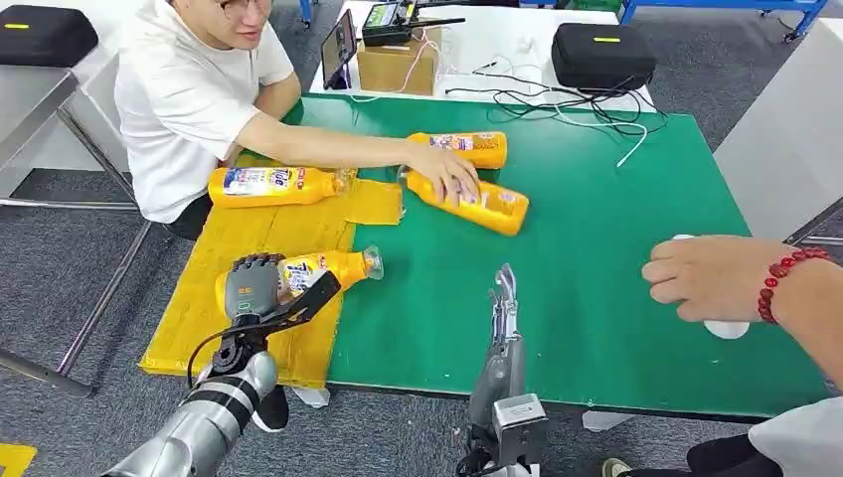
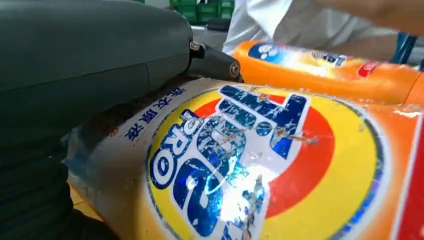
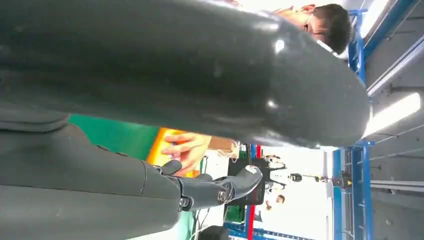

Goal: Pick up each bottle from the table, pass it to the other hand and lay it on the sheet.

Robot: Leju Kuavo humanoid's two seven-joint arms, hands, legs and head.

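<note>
While placing: left hand [image 1: 256, 286] grips the bottle [image 1: 328, 268], lying on the yellow sheet [image 1: 199, 298], likely for release.
Right hand [image 1: 505, 298]: fingers straight, holding nothing, waiting.

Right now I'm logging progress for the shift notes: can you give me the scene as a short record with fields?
left hand: grips bottle lying on the yellow sheet
right hand: holds nothing, fingers straight, over the green table
bottles on sheet: two, counting the far bottle
bottles on green: two; a person's hand rests on the nearer one
other: second person's hand, red bead bracelet
</note>
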